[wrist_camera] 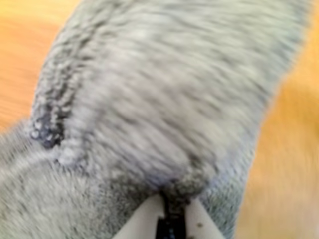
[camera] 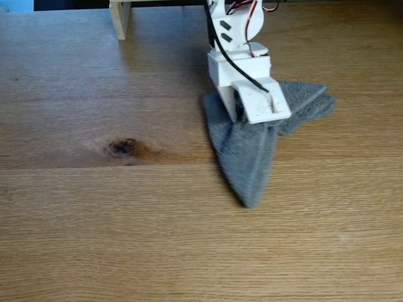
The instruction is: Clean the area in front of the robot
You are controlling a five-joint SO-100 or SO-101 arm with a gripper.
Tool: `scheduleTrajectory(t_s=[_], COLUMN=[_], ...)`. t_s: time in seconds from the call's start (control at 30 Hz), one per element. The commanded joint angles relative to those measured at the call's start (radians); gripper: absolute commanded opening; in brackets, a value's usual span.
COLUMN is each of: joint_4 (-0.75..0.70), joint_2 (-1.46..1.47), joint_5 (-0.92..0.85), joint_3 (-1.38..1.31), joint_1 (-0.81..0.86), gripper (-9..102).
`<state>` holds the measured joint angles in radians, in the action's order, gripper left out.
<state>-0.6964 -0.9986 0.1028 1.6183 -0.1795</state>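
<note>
The area is a light-brown oak-grain tabletop (camera: 189,239) with one dark knot (camera: 123,147). The robot's white arm (camera: 236,38), with red and black wires, reaches down from the top edge of the fixed view. A grey sock (camera: 249,157) lies on the table in a crumpled, roughly triangular shape, its tip pointing toward the camera. My gripper (camera: 245,113) presses down on the sock's far part. In the wrist view the sock (wrist_camera: 164,99) bunches into a fold pinched between my white fingers (wrist_camera: 144,221). The gripper (wrist_camera: 173,211) is shut on it. The wrist picture is blurred.
A pale wooden post (camera: 119,19) stands at the back left of the fixed view. Bare wood stretches to the left of the sock and in front of it. Orange-brown tabletop (wrist_camera: 289,164) shows beside the sock in the wrist view.
</note>
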Motion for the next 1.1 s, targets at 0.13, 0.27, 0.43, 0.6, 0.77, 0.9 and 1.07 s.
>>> scheduleTrajectory(t_s=[0.13,0.27,0.43,0.6,0.77,0.9,1.07], joint_4=[0.419,0.460,0.225,-0.069,-0.301,-0.324,-0.311], joint_2=[0.169,0.264,0.202,0.060,-0.069,-0.179,-0.367], joint_5=[-0.129,-0.232,-0.259,-0.238,-0.187,-0.175,-0.123], joint_3=[-0.006,-0.006,-0.006,-0.006,-0.005,-0.006,-0.017], joint_1=[0.264,0.508,0.715,0.773,0.673,0.595,0.541], gripper=[0,0,0,0,0,0,0])
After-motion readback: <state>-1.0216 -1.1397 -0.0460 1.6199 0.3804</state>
